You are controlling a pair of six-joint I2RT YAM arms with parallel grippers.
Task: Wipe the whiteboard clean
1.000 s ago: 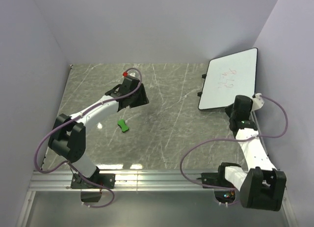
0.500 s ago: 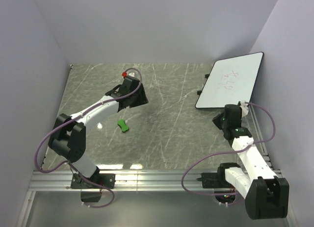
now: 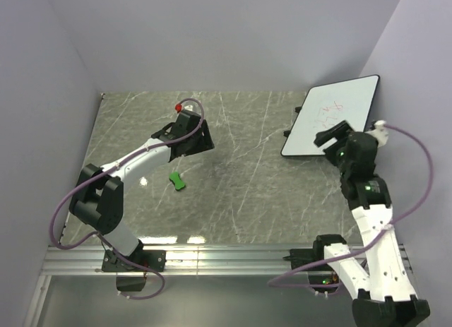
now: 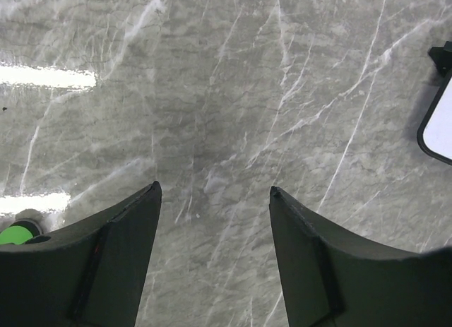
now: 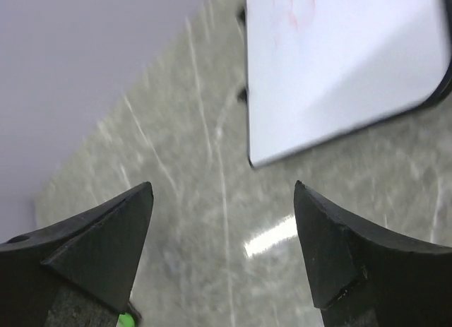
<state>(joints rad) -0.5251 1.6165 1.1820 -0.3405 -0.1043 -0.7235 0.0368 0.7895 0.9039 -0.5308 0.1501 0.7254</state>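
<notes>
Locate whiteboard [image 3: 332, 111] at far right of tabletop [image 3: 240, 200], beside right wall [image 3: 417, 58]; faint red scribbles [image 5: 300, 6] on it. Your right hand [image 5: 222, 193] hovers at its near edge, jaws wide, holding nothing. Your left hand [image 4: 215, 189] hangs over tabletop, jaws apart, empty. Green eraser [image 3: 177, 180] lies well apart from whiteboard.

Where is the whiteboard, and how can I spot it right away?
Start at the grey marbled table and look to its far right corner by the wall. The whiteboard sits there: big, flat, white, black-rimmed, with faint red scribbles, unlike the little green block near the middle-left.
</notes>
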